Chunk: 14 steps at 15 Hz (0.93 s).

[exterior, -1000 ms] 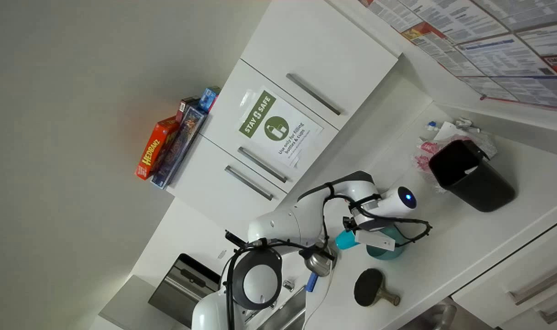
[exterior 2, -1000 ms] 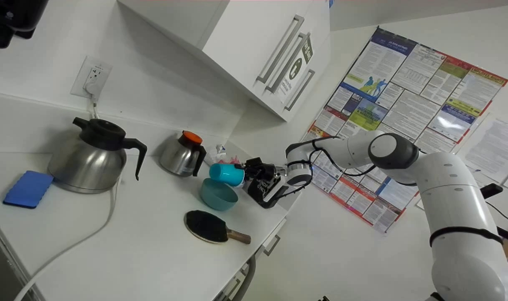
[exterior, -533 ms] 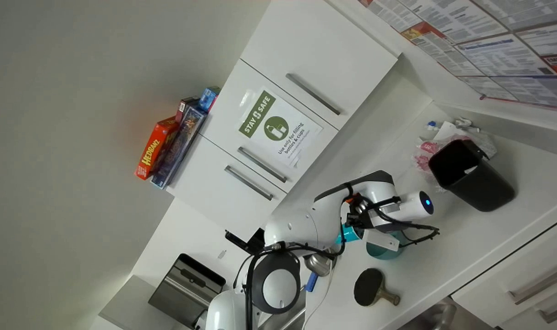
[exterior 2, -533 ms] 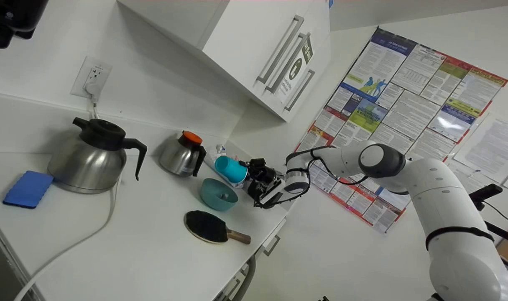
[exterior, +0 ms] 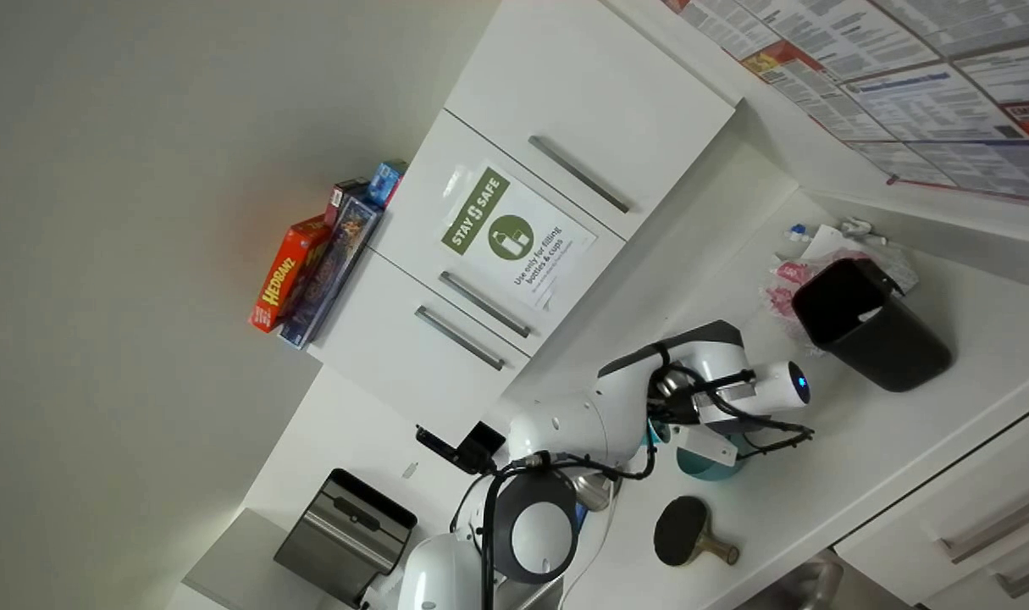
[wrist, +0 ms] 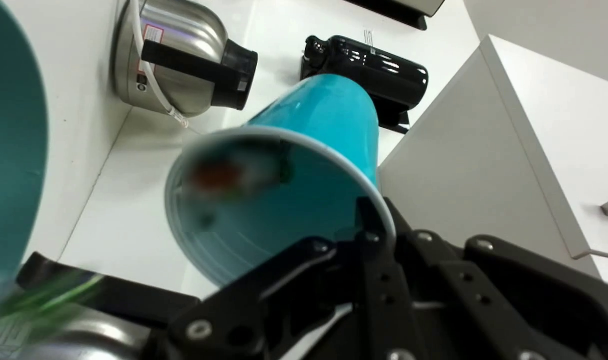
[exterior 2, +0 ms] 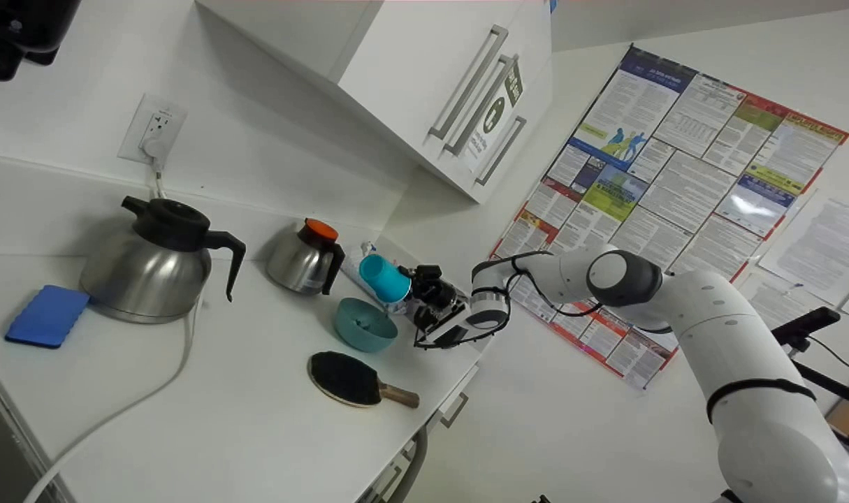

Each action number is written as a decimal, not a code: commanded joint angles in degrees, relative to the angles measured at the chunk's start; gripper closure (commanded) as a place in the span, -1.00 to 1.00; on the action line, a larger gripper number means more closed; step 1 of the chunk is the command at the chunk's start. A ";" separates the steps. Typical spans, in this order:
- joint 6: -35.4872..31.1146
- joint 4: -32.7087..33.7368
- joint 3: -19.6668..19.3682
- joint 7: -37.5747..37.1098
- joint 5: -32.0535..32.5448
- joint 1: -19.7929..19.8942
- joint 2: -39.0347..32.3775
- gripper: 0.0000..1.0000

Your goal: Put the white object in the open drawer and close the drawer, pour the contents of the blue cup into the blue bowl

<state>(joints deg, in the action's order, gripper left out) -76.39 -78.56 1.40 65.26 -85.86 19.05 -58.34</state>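
Glossy, tapered, pale-rimmed blue cup [wrist: 329, 107], tilted, in jointed black fingers [wrist: 382, 272].

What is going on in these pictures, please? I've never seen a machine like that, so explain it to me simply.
The machine is a white robot arm with black jaws at its tip for gripping. The two wide, tilted-looking pictures come from cameras outside the robot, in different places; the close-up comes from a camera on its wrist. The white counter holds a teal bowl, a dark paddle, a large steel jug, a smaller steel jug with an orange top, a blue pad and a black bin. The jaws are shut on the rim of a blue cup. The cup is tipped close to the bowl, so it is probably meant to pour into it. A reddish shape in the cup's mouth looks too blurred to name.
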 commanded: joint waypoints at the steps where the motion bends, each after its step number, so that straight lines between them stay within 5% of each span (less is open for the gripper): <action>1: 3.61 3.61 -0.25 -0.63 -2.01 -0.24 -2.51 0.98; 14: 4.33 4.01 -1.27 0.61 -3.34 -2.14 -2.02 0.98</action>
<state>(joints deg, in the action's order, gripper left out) -71.60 -74.11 1.44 65.26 -89.01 18.66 -61.91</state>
